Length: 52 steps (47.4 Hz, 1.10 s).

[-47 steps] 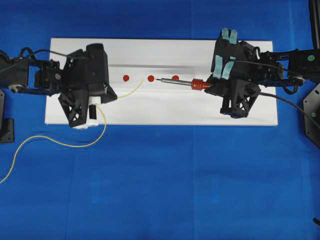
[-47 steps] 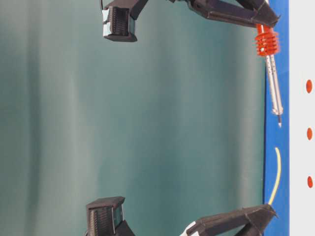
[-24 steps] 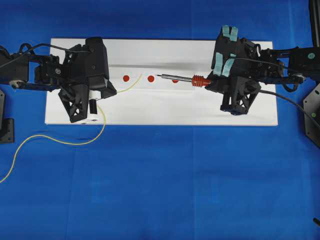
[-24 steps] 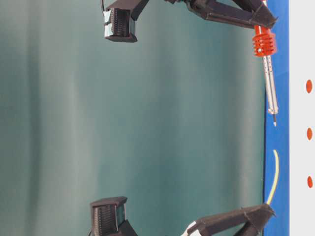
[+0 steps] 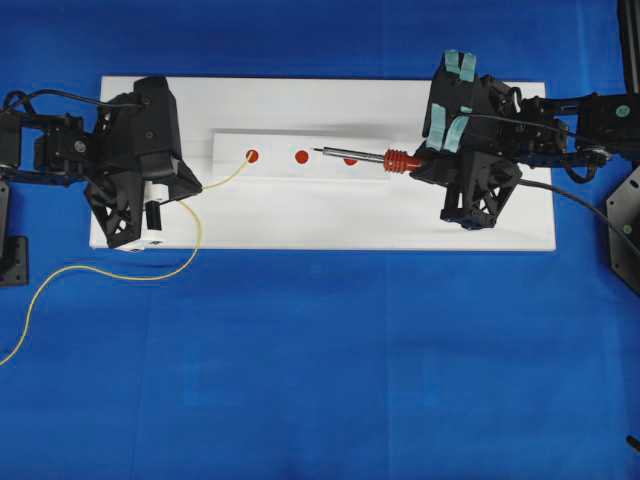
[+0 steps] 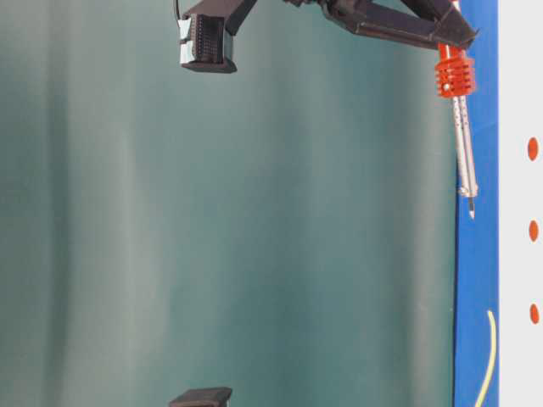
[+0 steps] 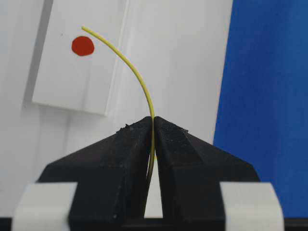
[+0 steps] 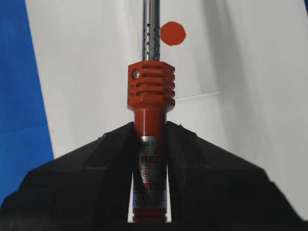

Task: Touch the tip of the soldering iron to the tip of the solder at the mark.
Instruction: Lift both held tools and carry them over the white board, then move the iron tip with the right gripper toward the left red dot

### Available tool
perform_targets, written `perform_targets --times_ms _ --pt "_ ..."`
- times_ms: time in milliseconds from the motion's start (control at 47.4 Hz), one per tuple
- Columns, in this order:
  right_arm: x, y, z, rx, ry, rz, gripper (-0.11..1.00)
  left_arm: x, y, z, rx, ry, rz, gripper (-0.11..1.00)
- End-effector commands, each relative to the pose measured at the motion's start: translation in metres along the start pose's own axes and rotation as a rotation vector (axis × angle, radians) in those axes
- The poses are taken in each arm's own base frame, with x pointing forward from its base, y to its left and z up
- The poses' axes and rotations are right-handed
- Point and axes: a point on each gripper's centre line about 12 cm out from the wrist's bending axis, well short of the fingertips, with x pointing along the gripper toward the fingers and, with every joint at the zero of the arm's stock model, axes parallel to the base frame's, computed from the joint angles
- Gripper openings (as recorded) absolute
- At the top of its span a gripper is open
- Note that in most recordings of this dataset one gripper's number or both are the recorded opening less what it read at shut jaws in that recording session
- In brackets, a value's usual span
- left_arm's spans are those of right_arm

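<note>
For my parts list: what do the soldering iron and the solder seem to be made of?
Soldering iron: shiny perforated shaft, likely steel; glossy red-orange ribbed handle, probably plastic. Solder: thin yellow wire holding a smooth curve; the colour suggests a coating or a stand-in, not bare metal.

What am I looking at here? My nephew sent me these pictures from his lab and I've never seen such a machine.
These are two robot arms working at a table covered in blue cloth. One picture looks down from above, one looks along the table from the side and appears turned on its side, and two come from small cameras on the arms' wrists.

A white board lies on the cloth, with a raised strip bearing three red dots.

The left gripper is shut on the solder, a thin yellow wire whose free end reaches the leftmost dot. The right gripper is shut on the soldering iron by its red handle. The two tips are apart.
</note>
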Motion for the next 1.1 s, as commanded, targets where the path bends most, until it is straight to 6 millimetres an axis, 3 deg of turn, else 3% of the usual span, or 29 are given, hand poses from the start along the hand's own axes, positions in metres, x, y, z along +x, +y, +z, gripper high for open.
perform_targets --times_ms 0,675,1075 --pt "-0.008 0.003 0.015 0.001 -0.051 0.009 0.06 -0.004 0.000 0.006 -0.006 -0.028 -0.001 0.03" --pt "-0.007 0.002 0.014 0.001 -0.047 0.008 0.06 0.022 0.007 -0.007 -0.020 0.040 0.018 0.03" --pt "-0.003 0.003 0.018 0.002 -0.044 0.008 0.06 0.024 0.006 -0.006 -0.021 0.043 0.017 0.03"
